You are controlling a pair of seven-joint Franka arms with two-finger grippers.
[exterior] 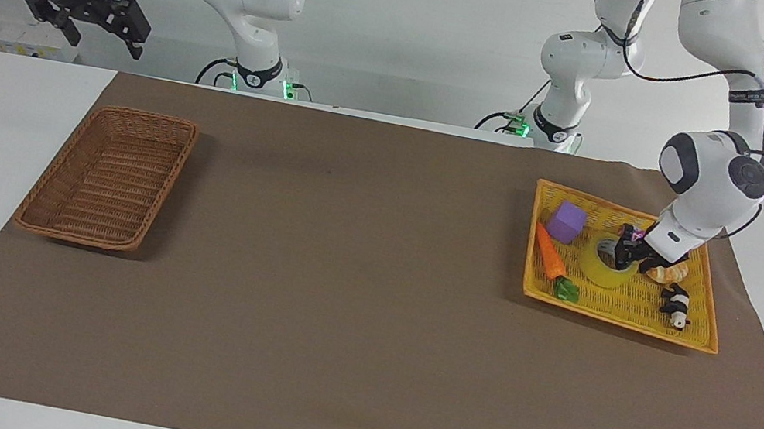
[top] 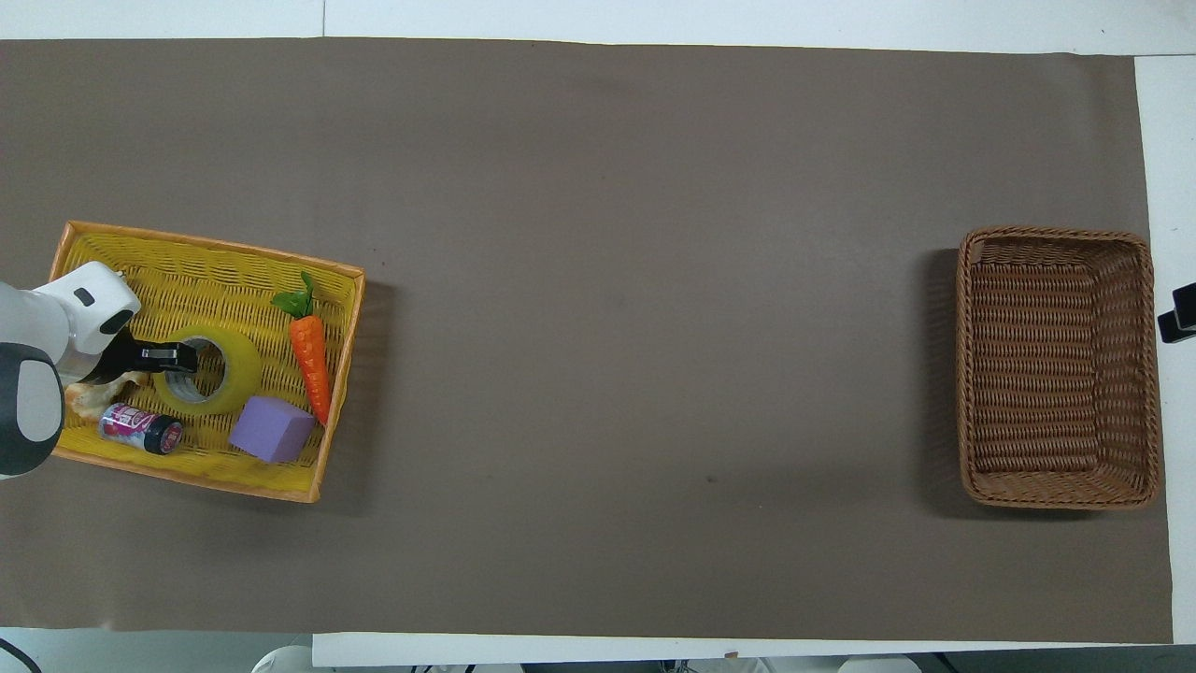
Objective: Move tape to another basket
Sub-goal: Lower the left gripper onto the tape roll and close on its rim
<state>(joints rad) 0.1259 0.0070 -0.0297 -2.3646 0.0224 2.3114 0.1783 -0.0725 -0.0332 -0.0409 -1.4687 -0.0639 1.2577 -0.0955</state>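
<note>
The yellow tape roll lies in the yellow mesh basket at the left arm's end of the table; it also shows in the overhead view. My left gripper is down in that basket, its fingers still part open across the roll's wall on the side toward the bread, one finger inside the core. The roll rests on the basket floor. The brown wicker basket stands empty at the right arm's end. My right gripper waits open, high above the table edge beside the wicker basket.
The yellow basket also holds an orange carrot, a purple cube, a small can, a bread piece and a black-and-white toy. A brown mat covers the table between the baskets.
</note>
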